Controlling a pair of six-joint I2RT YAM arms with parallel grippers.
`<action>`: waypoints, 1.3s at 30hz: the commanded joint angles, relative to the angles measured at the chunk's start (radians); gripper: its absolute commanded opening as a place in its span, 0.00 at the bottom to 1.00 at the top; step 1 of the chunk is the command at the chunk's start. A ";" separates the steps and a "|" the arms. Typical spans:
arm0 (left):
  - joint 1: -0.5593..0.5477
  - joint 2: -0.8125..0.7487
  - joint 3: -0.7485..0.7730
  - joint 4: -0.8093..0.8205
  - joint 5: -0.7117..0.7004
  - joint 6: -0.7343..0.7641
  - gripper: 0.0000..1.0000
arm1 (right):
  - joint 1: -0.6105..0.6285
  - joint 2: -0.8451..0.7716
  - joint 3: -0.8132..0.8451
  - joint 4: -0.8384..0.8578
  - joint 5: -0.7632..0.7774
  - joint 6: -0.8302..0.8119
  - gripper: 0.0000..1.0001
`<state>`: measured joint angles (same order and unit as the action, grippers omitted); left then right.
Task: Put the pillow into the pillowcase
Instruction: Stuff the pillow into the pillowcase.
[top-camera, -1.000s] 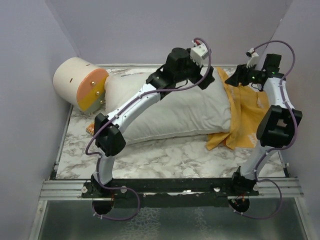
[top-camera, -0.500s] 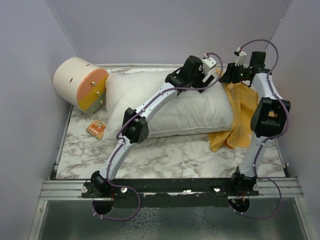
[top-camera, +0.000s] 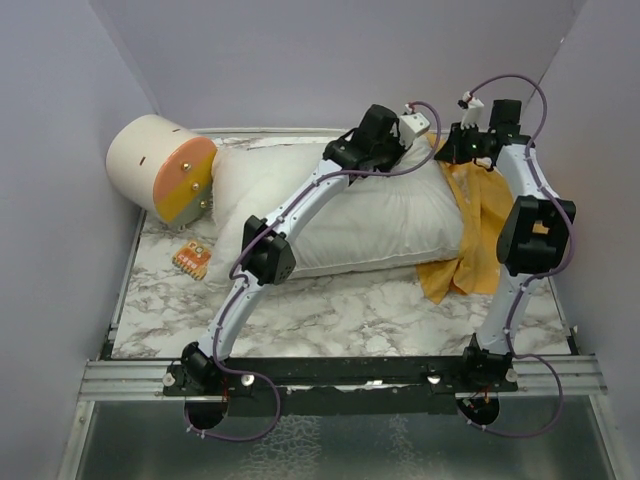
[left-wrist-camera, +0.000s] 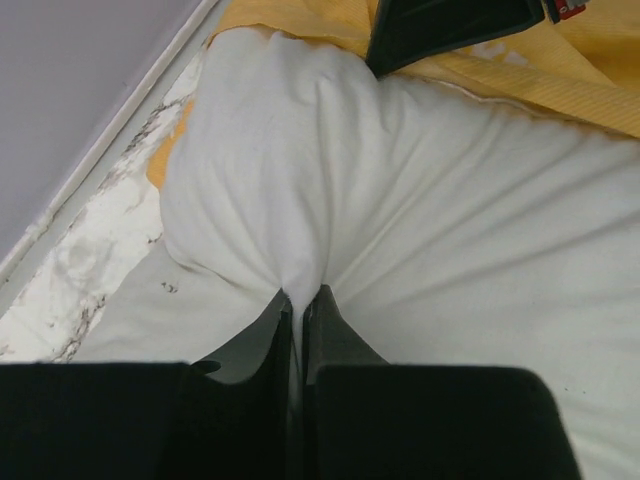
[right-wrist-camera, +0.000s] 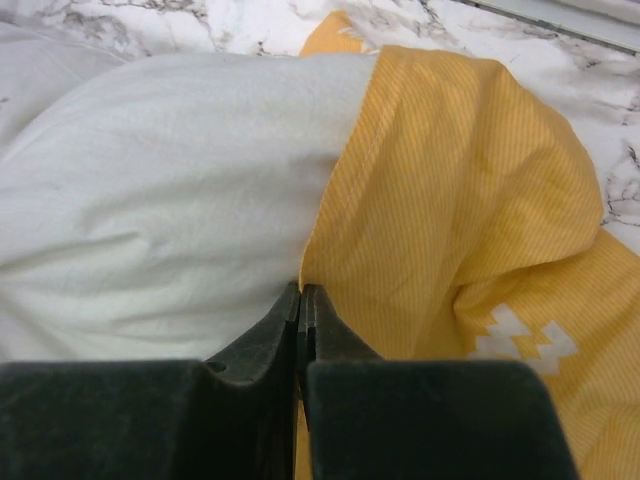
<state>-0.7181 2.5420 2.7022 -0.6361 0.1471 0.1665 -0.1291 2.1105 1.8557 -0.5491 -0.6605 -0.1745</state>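
The left gripper (left-wrist-camera: 298, 300) is pinching a fold of the pillow (left-wrist-camera: 420, 200) — jaws pressed together. The right gripper (right-wrist-camera: 301, 297) is clamping the pillowcase (right-wrist-camera: 450, 200) edge.

A large cream cylinder (top-camera: 150, 165) with an orange and yellow end face is being shown lying on its side at the far left corner of a white marble-patterned table (top-camera: 330, 310). A small orange patterned square packet (top-camera: 191, 258) is being shown lying flat near it. The table is being enclosed by pale lilac walls (top-camera: 330, 60).
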 joint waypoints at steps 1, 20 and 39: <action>0.005 0.000 -0.031 -0.178 0.106 0.008 0.00 | 0.003 -0.155 -0.058 0.096 -0.130 -0.016 0.01; -0.053 -0.866 -1.264 0.879 0.326 0.083 0.00 | 0.161 -0.348 -0.061 0.085 -0.444 0.152 0.01; -0.168 -1.072 -1.434 0.985 0.258 0.196 0.00 | 0.175 -0.441 -0.129 0.014 -0.108 0.111 0.01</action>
<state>-0.8242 1.5387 1.2266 0.2359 0.3550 0.3187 0.0128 1.6501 1.6199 -0.5461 -0.7834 -0.0731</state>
